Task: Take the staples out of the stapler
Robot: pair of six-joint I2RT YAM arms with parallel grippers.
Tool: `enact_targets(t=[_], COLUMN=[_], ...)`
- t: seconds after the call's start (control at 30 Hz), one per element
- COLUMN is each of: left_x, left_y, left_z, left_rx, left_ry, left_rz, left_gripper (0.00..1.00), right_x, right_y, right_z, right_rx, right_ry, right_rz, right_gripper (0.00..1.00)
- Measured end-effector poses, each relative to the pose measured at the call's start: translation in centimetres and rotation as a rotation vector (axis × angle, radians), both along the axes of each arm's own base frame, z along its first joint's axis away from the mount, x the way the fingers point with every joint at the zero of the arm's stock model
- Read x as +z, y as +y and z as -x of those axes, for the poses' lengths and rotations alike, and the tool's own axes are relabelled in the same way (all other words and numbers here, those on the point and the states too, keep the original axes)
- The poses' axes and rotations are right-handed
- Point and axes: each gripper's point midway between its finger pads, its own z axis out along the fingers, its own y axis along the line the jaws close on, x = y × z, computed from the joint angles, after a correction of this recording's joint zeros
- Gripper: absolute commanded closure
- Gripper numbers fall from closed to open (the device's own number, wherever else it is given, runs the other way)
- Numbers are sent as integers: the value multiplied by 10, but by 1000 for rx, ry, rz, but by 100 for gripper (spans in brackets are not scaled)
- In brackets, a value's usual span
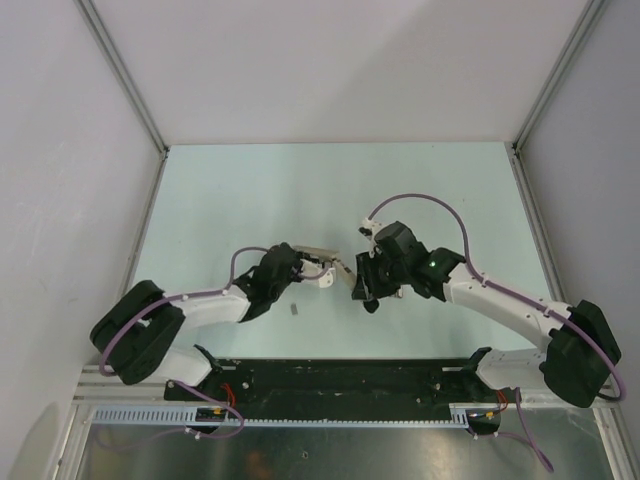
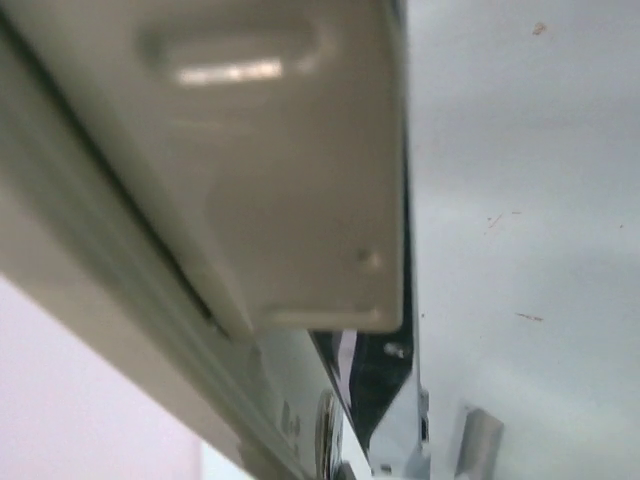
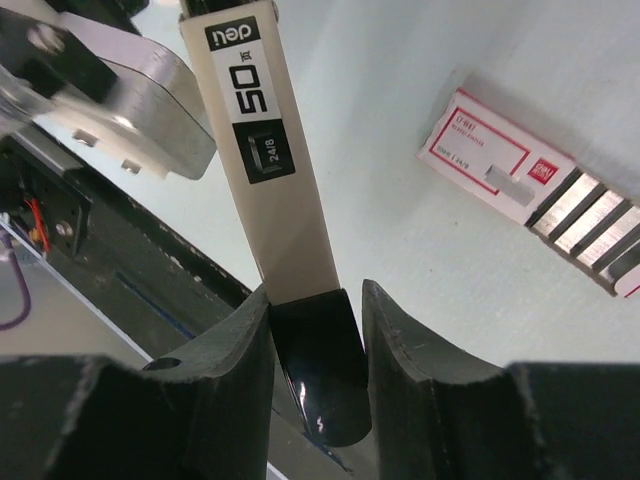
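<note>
Top external: shows the cream stapler (image 1: 322, 253) between the two tools, near the middle of the pale green surface (image 1: 250, 190). Sets the left tool (image 1: 325, 277) at its left end and the right tool (image 1: 358, 285) at its right end. Shows also a short grey staple strip (image 1: 293, 311) lying on the surface just near-side of the left tool, apart from the stapler.

Left wrist: fills most of the frame with the stapler's (image 2: 280, 180) cream body, very close and blurred. Hides the left tool's fingers; cannot tell whether apart or clamped. Catches the staple strip (image 2: 478, 440) on the surface (image 2: 520, 200) at lower right.

Right wrist: clamps the stapler's (image 3: 270, 200) glossy black end in the right tool (image 3: 316, 300), both black fingers (image 3: 225, 350) pressed against it. Points the cream arm, printed "50" and "24/8", away, its far end just beside the left tool's (image 3: 130, 110) pale metal body. Shows at right a red-and-white staple box (image 3: 495, 160) lying flat on the surface, well apart from the stapler, with grey staple rows (image 3: 590, 225) sticking out of its open end.
</note>
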Motion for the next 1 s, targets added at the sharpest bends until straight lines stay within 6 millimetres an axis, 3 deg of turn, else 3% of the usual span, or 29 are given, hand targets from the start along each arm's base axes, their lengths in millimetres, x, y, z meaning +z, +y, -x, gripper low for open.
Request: enact_targets(t=[0.1,0.23,0.37,0.5,0.6,0.7,0.9,1.0], left_x=[5,33,53,49,43,47,105,125], left_y=[-8,-37,-74,-87,-83,-72,-25,-12], left_z=[5,13,43,71,82,78,28,23], left_rx=[55,66,-29,-81,-54,5,143,147], left_ry=[130,278,424,556,658,731,714,673], left_rz=[90,295,450,498,540,612,889,943], left_gripper=[87,80,58,49,45,40,31,30], right_x=[12,42,75,87,86,77,63,51], right_y=[3,22,38,46,48,49,51,53], right_z=[-10,-38,-70,-95,-107,-111,-131,-145], right_rx=[-44,-117,-201,-277,-308,-319,-353,-367], right_ry=[-24,-109,-198,-216,-218,-204,-207,-229], right_rz=[-50,-195,-316,-360,-353,-326,-223,-161], right_gripper=[100,100,100,100,100,100,100,100])
